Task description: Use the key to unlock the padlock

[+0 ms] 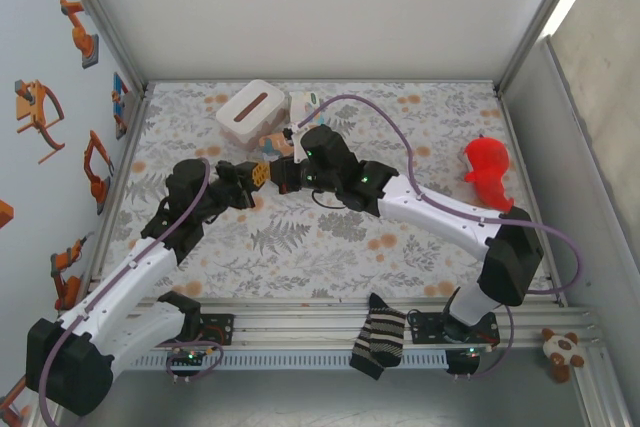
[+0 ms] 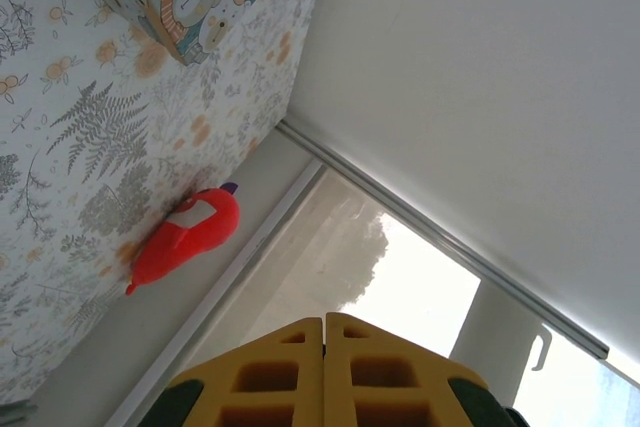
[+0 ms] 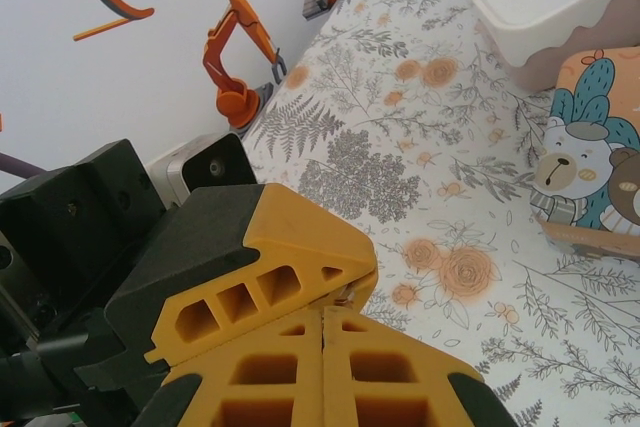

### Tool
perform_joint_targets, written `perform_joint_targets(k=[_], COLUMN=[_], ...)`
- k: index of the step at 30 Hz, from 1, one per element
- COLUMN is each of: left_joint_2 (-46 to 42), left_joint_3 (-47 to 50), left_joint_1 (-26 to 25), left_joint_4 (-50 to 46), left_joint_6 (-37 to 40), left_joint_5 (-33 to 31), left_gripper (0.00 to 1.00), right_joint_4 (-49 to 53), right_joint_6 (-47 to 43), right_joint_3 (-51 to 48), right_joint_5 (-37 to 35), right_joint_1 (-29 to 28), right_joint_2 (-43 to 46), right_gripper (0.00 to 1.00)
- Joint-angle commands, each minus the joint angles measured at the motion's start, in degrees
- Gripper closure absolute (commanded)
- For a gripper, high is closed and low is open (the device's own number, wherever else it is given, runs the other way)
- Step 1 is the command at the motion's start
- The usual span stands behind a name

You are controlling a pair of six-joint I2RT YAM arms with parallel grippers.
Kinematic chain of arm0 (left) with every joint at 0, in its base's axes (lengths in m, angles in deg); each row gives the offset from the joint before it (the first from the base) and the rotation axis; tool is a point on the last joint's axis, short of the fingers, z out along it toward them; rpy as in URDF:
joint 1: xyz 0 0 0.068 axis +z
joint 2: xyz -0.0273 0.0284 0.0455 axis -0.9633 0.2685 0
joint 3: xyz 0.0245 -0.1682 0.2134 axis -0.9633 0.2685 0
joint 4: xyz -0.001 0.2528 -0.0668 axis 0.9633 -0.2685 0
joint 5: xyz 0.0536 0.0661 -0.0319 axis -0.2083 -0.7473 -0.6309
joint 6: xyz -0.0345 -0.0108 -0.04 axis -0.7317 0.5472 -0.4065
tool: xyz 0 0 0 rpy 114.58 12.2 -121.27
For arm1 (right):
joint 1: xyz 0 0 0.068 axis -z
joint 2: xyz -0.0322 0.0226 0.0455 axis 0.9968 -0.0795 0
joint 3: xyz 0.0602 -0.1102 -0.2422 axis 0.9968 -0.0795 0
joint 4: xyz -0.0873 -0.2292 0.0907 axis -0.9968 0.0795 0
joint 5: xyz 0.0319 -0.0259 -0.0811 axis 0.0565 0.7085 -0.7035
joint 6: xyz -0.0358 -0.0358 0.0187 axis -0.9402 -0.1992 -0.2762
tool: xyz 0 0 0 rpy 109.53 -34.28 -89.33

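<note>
My left gripper [image 1: 258,175] and right gripper [image 1: 283,177] meet tip to tip above the floral mat, left of centre. In the left wrist view the left gripper [image 2: 324,319] has its yellow fingers pressed together with only a thin dark seam. The right gripper [image 3: 322,312] is also shut. Its tips touch the left gripper [image 3: 358,287], which comes in from the side. A tiny pale sliver [image 3: 344,298] shows where the tips meet; I cannot tell what it is. The padlock and the key are hidden.
A brown cartoon-printed box [image 1: 272,142] lies just behind the grippers, with a white slotted box [image 1: 253,112] beyond it. A red toy [image 1: 487,172] sits at the right. A striped sock [image 1: 380,337] hangs on the front rail. Bare mat [image 1: 330,247] stretches in front of the grippers.
</note>
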Motion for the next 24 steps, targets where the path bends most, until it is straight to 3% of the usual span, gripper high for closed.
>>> perform_joint_targets(k=[1, 3, 5, 9, 13, 18, 24], left_joint_2=[-1.64, -2.68, -3.75, -4.05, -0.61, 4.81, 10.73], left_joint_3=[-1.34, -3.15, -6.44, -17.6, -29.04, -36.08, -43.43], left_joint_1=[-0.39, -0.24, -0.12, 0.05, 0.01, -0.69, -4.84], left_joint_4=[-4.63, -8.61, -14.86, -30.47, -45.47, -54.86, -64.08], left_joint_6=[2.21, 6.45, 13.12, 34.98, 53.43, 65.34, 70.56], left_joint_5=[-2.14, -3.44, -5.41, -10.55, -13.93, -13.22, -21.68], left_gripper=[1.0, 1.0, 1.0, 1.0, 1.0, 1.0, 1.0], right_joint_4=[-0.62, 0.77, 3.74, 9.63, 10.25, 0.66, -14.63], right_joint_6=[-0.32, -2.21, -5.22, -14.66, -24.22, -35.59, -47.83], right_joint_3=[-0.94, -0.84, -0.31, -0.25, -2.98, -9.72, -17.78], right_joint_5=[-2.48, -3.63, -5.78, -11.66, -17.69, -9.49, -2.23], right_joint_1=[-0.35, -0.35, -0.2, 0.1, 0.05, -0.02, -1.54], right_joint_2=[3.2, 4.06, 5.24, 9.16, 13.97, 18.64, 19.85], right_gripper=[1.0, 1.0, 0.92, 0.77, 0.7, 0.58, 0.46])
